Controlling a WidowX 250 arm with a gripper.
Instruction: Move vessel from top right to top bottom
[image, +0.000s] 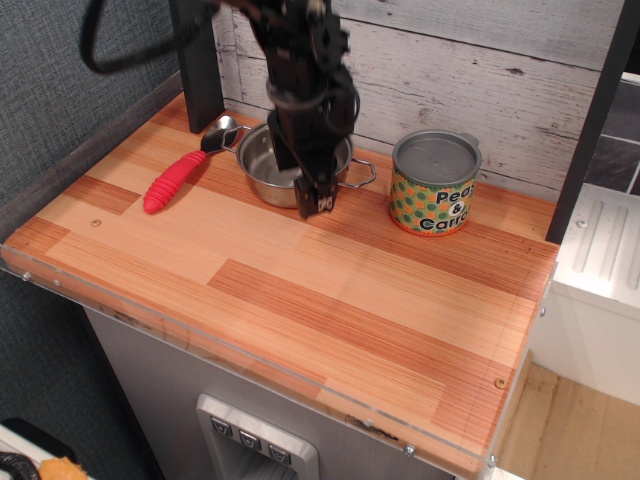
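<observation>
**Gripper at the front rim of the steel pot**

Nearest the camera, the wooden tabletop lies bare. Farther back, the gripper points down at the front rim of the stainless-steel pot; whether it is clamped on that rim is uncertain through the motion blur. A red-handled spoon lies just left of the pot. To the right stands a peas-and-carrots tin can, apart from the pot, near the plank wall.

The shiny steel vessel sits upright at the tabletop's back edge, wire handles outward.
</observation>
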